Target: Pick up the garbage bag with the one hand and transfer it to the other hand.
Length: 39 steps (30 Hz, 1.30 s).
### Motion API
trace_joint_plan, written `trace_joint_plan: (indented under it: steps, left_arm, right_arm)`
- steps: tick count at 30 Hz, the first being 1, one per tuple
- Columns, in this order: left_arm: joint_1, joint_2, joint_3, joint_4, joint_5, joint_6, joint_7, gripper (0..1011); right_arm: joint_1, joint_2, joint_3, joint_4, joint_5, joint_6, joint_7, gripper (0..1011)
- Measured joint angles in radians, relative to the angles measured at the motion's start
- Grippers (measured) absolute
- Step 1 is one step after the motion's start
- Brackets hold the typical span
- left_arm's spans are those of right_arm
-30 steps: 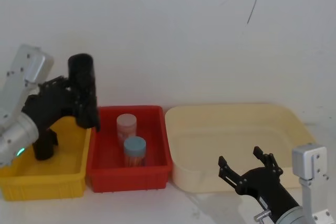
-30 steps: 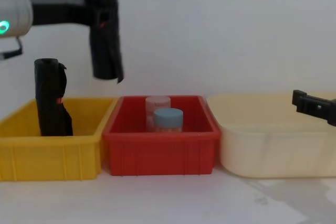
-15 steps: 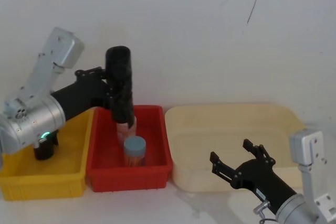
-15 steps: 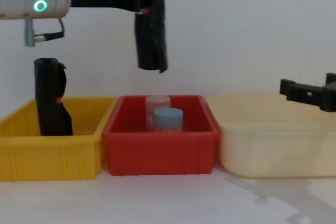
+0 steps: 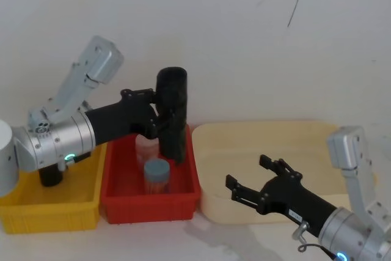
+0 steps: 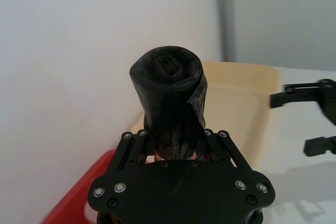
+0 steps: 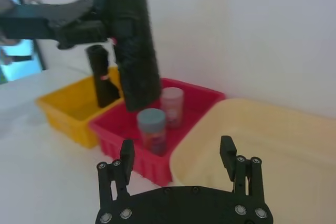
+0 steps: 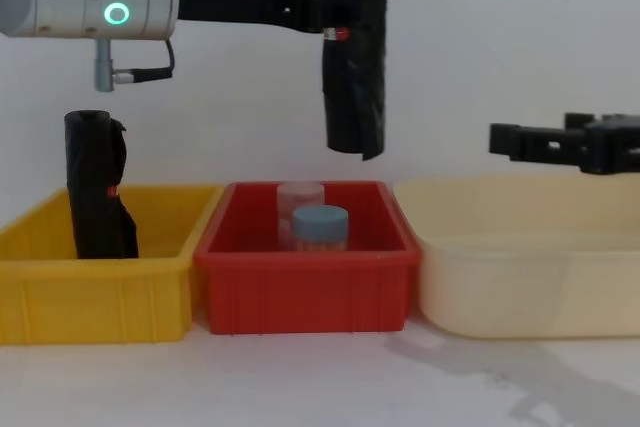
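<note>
Cream plastic tray (image 5: 287, 145) right, red plastic bin (image 5: 146, 207) centre, both on the white tabletop (image 8: 300, 377). The green-lit left arm's black slim-fingered pincer (image 5: 157, 113) is clenched on the tight black roll of garbage bags (image 5: 172, 111), held upright above the red bin. The blue-lit right arm's black pincer (image 5: 246, 172) hangs released, fingers spread, above the tray and well apart from the roll. Judgement: roll is light and fairly stiff, but its plastic skin is slick; take it on the free lower half, below the left fingers. Chest view shows a small red sticker (image 8: 340, 35) at the grip; left wrist view shows the roll's spiral end.
</note>
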<state>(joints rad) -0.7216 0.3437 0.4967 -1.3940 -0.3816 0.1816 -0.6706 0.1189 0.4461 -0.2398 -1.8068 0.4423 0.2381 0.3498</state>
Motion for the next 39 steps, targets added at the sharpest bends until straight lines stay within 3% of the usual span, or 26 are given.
trace_joint_plan:
  steps: [4, 15, 39]
  left_arm:
    - [-0.019, 0.003, 0.018, 0.019, -0.018, -0.016, -0.062, 382]
    - [-0.045, 0.016, 0.047, 0.038, -0.058, -0.038, -0.173, 382]
    - [-0.078, 0.014, 0.088, 0.071, -0.105, -0.052, -0.263, 382]
  right_arm:
    - [0.044, 0.015, -0.016, 0.009, 0.028, 0.04, 0.053, 1001]
    - [0.12, 0.025, -0.055, 0.048, 0.06, 0.093, 0.118, 1001]
    - [0.188, 0.011, -0.109, 0.11, 0.093, 0.101, 0.161, 1002]
